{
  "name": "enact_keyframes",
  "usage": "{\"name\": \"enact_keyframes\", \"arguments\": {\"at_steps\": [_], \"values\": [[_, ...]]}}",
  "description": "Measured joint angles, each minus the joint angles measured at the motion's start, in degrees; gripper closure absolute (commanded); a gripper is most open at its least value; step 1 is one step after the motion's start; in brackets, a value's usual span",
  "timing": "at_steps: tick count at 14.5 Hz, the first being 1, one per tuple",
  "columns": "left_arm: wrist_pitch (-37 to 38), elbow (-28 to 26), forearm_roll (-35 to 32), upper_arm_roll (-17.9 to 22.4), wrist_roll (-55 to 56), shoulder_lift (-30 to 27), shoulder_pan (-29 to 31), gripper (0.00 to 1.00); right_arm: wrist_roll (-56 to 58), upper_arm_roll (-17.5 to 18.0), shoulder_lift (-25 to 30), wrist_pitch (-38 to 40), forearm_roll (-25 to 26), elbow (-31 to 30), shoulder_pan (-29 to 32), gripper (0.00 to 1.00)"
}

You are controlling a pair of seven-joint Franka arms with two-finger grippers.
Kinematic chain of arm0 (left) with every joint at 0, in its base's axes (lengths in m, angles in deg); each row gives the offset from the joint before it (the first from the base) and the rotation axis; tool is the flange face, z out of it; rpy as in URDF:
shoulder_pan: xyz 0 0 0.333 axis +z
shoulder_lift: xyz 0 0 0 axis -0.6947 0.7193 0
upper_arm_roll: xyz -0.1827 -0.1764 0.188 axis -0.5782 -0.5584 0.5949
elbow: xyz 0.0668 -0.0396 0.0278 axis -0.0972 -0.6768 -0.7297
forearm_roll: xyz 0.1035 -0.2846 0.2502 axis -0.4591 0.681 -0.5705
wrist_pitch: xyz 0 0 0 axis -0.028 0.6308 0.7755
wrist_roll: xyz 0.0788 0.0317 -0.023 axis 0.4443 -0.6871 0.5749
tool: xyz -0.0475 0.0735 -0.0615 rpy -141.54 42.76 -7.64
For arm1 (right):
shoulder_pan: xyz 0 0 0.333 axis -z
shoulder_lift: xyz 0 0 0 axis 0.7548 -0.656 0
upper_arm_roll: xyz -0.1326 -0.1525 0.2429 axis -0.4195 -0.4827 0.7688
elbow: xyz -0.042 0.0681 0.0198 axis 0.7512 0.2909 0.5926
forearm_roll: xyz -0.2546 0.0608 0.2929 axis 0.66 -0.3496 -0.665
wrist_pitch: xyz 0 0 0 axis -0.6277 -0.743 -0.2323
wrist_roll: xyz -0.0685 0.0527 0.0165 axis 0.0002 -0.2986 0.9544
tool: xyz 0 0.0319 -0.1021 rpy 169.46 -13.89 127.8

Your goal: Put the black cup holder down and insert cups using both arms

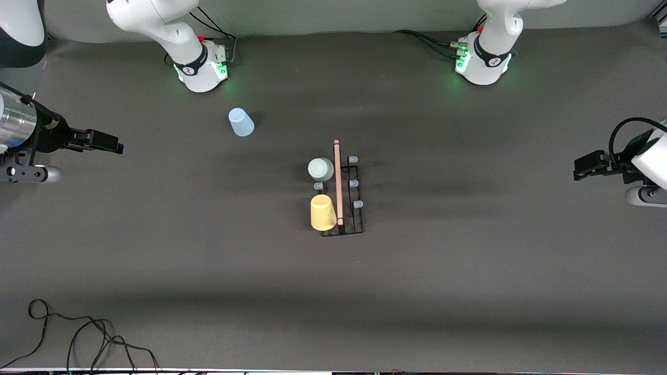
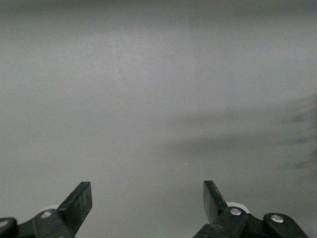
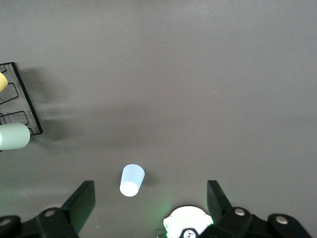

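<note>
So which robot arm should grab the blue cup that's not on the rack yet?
Probably the right arm: the light blue cup stands toward its end of the table, and the open right gripper sees it. The left gripper waits, open.

1. Lighting is even and moderately dim, and the dark grey table (image 1: 208, 250) takes it without glare.
2. Green lamps on the arm bases (image 1: 471, 62) cast small green glows on the cloth beside them.
3. Broad soft shadow bands cross the table near the bases and low in the front view.
4. The black cup holder (image 1: 350, 208) and the light blue cup (image 1: 241, 122) throw short soft shadows.
5. The left wrist view is washed-out, pale and hazy, with faint smeared streaks at one edge.
6. The right wrist view is sharp, with true colours.
</note>
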Motion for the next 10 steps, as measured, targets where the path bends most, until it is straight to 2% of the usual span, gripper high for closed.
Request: {"name": "enact_keyframes", "arguments": {"at_steps": [4, 8, 10], "values": [[0.0, 0.1, 0.0, 0.0, 0.8, 0.0, 0.0, 0.00, 0.0, 14.4, 1.3, 0.0, 0.8, -0.8, 13.1, 0.00], [0.0, 0.4, 0.0, 0.0, 1.1, 0.0, -0.1, 0.00, 0.0, 22.1, 3.6, -1.3, 1.0, -3.5, 20.5, 0.00], [0.0, 0.5, 0.0, 0.0, 1.2, 0.0, -0.1, 0.00, 0.0, 24.6, 4.5, -1.8, 1.0, -4.6, 22.7, 0.00]]}}
